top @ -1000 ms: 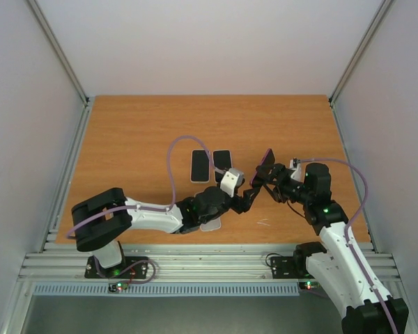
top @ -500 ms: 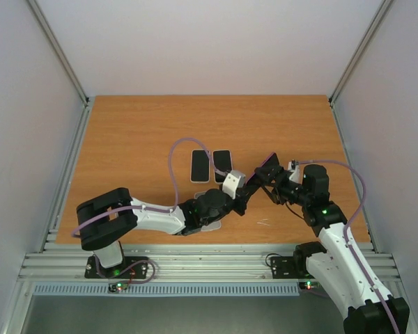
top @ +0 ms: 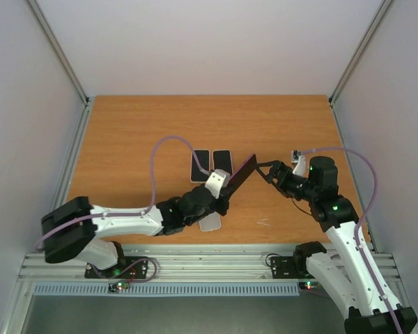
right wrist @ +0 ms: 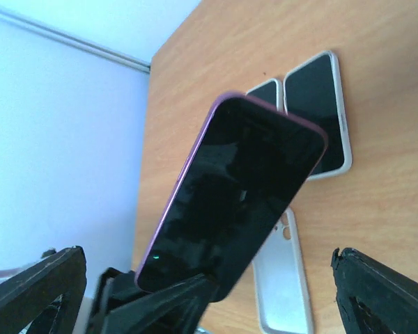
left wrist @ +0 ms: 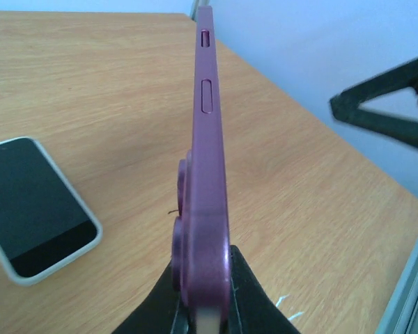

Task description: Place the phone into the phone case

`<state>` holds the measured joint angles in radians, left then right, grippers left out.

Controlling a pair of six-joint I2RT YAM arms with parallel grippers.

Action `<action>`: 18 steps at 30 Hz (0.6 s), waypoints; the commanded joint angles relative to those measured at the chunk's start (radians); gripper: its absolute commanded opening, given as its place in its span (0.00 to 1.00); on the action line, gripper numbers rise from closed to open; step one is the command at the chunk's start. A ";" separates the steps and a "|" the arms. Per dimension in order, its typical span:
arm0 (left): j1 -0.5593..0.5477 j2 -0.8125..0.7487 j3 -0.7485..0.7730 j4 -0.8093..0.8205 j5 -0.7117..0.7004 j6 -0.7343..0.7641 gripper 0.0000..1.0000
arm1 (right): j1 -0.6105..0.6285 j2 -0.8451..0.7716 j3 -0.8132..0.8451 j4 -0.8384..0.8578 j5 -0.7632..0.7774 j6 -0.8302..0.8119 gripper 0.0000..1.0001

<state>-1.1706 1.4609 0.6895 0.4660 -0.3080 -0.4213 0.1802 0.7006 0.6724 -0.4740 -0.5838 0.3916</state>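
Near the middle of the overhead frame, a purple phone raised off the table (top: 125,132) and slanting up toward the right, pinched at its lower end by the left gripper (top: 226,197), jaws closed tight on it; in the left wrist view, the same phone edge-on up the centre of the frame, side buttons toward the top, round camera bumps bulging left, black fingers (left wrist: 245,306) clamped on either side at the bottom edge; in the right wrist view, a glossy black face (right wrist: 237,202) inside the purple rim, the phone's own screen; just right of the phone's upper end in the overhead frame, the right gripper (top: 266,172), spread wide, holding nothing, apart from the phone, its fingertips out at the lower left and lower right corners of its own camera's frame; flat on the wood to the upper left of the raised phone, two white-rimmed phones (top: 200,165) side by side, dark screens up; lower down, partly under the left wrist, a pale empty case (top: 210,223) lying flat.
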 commanded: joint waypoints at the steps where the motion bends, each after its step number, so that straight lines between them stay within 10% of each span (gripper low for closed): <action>1: 0.016 -0.159 0.012 -0.209 -0.017 0.087 0.00 | 0.002 0.027 0.098 -0.135 0.012 -0.323 0.97; 18: 0.112 -0.428 0.312 -1.186 0.205 0.279 0.00 | 0.124 0.156 0.093 0.085 -0.239 -0.612 0.99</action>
<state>-1.0790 1.0634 0.8936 -0.5026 -0.1867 -0.2150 0.2337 0.8795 0.7918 -0.5030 -0.7757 -0.1482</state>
